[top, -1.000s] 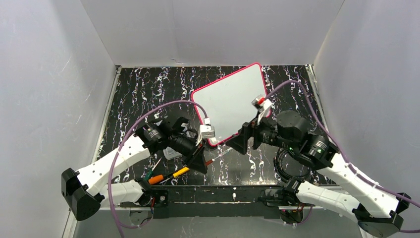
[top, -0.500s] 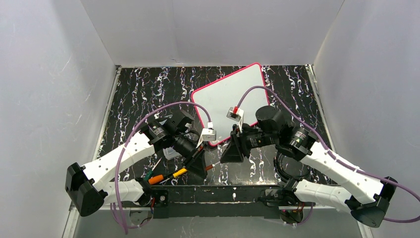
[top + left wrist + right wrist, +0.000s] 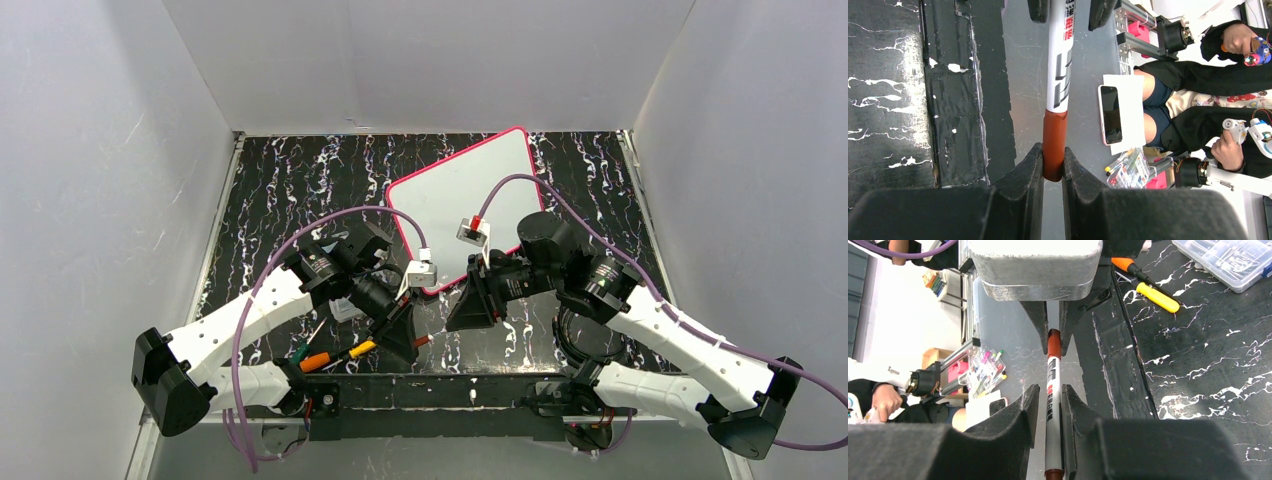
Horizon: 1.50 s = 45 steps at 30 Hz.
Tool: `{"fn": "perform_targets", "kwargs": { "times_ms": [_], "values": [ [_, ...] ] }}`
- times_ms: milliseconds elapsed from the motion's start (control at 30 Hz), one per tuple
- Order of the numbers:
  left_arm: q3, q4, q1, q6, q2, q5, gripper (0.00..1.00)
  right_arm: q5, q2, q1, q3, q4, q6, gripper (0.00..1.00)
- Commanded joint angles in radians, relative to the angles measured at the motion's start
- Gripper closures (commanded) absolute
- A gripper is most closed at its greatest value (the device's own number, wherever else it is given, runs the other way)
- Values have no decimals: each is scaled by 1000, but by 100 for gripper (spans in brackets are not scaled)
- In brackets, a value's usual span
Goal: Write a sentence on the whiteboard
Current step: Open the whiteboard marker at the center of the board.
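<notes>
Left gripper [image 3: 1053, 156] first: the jaws are pinched right down on the brown-red cap [image 3: 1054, 145] of a marker [image 3: 1060, 65], pads tight on both sides, so that end is firmly held. The white barrel runs straight away from it, black and red print along its length, toward the other arm.

On the right wrist view, the right gripper [image 3: 1050, 396] has its fingers [image 3: 1018, 425] drawn in close on either side of that barrel, only a sliver of room left. I can't tell whether the pads are pressing on it or sitting just off it.

From above, the two grippers face each other nose to nose, well above the near part of the black marbled table [image 3: 290, 190]. The marker bridges the small gap between them, lifted off the surface.

The whiteboard [image 3: 455, 205] lies flat on the table beyond the grippers, toward the far side and a little right of centre. It is turned at an angle, and its near corner is just past the left wrist. The right arm's purple cable crosses over its right part.

On the table near the left arm I see an orange-handled screwdriver [image 3: 1128, 266] and a yellow-handled one [image 3: 1158, 297] lying close together. A clear plastic organizer box [image 3: 1233, 260] sits beyond them.
</notes>
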Motion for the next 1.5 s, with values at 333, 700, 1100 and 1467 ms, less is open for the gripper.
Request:
{"fn": "perform_targets", "kwargs": {
  "times_ms": [333,700,1100,1467],
  "values": [
    [12,-24,2,6,-12,23,100,-103,-10,3,-12,58,6,68],
    [11,-24,3,6,-20,30,100,-122,-10,3,-24,68,9,63],
    [10,-24,3,9,-25,56,100,-116,-10,3,-38,70,7,61],
    [8,-24,3,6,-23,60,100,-108,-18,3,-31,89,19,76]
  ]
}}
